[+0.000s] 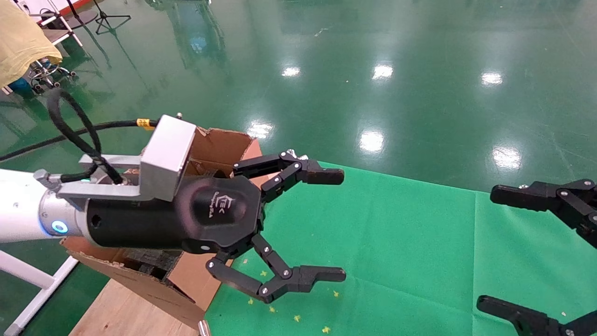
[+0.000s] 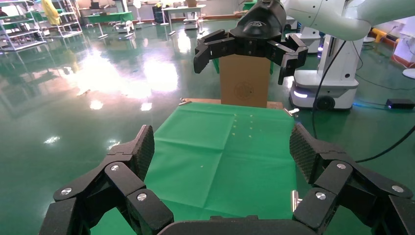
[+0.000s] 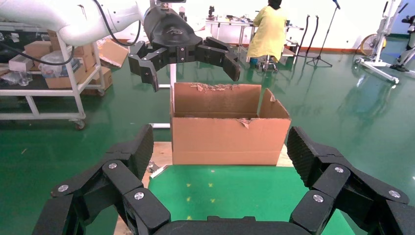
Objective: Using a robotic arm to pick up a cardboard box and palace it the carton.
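The robotic arm, white with a silver wrist, reaches in from the left in the head view. Its left gripper [image 1: 343,225] is open and empty, level with the carton's [image 1: 224,144] near corner, over the green cloth. The carton has upright torn flaps and black foam [image 1: 149,259] inside; it also shows in the right wrist view [image 3: 227,139]. The cardboard box [image 2: 244,81] stands upright at the table's far end in the left wrist view, behind the right gripper [image 2: 244,63]. The right gripper [image 1: 486,248] is open and empty at the right edge.
A green cloth [image 1: 396,242] covers the wooden table [image 1: 121,312]. Shiny green floor lies all around. A person in yellow [image 3: 268,29] and a shelf cart [image 3: 49,73] stand far behind the carton. A white robot base [image 2: 323,83] stands beyond the table's far end.
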`<move>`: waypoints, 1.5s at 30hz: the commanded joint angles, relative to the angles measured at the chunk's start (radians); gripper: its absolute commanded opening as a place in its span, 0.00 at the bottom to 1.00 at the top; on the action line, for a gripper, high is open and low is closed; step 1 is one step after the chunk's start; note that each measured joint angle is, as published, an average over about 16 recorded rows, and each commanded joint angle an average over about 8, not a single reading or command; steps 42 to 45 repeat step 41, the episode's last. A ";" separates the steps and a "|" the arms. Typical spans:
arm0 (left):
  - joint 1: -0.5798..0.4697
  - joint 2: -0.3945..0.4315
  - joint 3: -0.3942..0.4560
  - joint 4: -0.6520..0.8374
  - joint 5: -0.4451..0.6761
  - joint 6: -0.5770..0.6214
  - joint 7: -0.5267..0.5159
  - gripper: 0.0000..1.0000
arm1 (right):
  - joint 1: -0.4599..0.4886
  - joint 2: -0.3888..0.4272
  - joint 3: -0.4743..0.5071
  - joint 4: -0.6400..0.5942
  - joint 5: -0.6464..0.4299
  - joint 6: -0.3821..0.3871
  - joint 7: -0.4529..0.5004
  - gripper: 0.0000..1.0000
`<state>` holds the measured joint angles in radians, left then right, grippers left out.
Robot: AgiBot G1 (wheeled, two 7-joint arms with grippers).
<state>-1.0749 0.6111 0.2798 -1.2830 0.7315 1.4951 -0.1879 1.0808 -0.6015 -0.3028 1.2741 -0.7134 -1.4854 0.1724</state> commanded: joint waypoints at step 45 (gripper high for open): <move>0.000 0.000 0.000 0.000 0.000 0.000 0.000 1.00 | 0.000 0.000 0.000 0.000 0.000 0.000 0.000 1.00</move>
